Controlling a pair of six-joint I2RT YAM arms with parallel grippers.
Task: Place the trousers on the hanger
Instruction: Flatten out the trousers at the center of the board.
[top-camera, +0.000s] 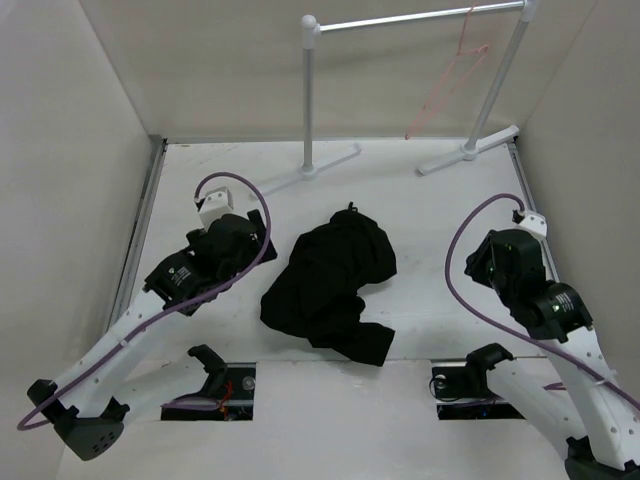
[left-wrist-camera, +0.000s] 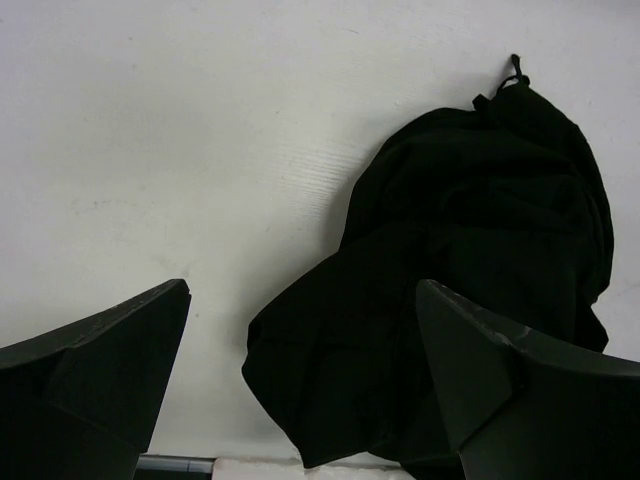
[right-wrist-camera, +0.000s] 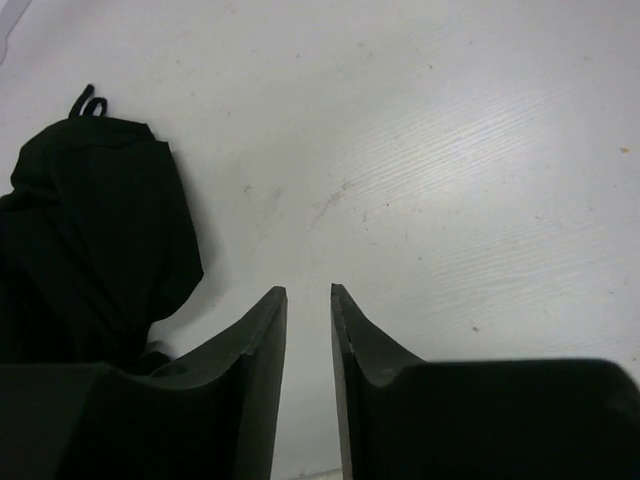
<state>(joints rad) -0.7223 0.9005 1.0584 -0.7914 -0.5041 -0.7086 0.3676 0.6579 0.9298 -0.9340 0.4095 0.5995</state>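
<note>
From above, the plain black soft fabric trousers (top-camera: 330, 285) lie heaped at the middle of the white table (top-camera: 430, 230). The thin pink-red wire hanger (top-camera: 447, 90) dangles from the white-and-silver tubular rail (top-camera: 410, 18) at one o'clock.

The left wrist view shows the left gripper (left-wrist-camera: 302, 290) spread wide and empty, with the cloth at two o'clock.

In the right wrist view the right gripper (right-wrist-camera: 307, 290) is nearly pressed together, pinching nothing, with the heap at nine o'clock.

The trousers look light and limp and will likely sag. The waistband by the small cord loop (right-wrist-camera: 88, 100) seems the best hold.
</note>
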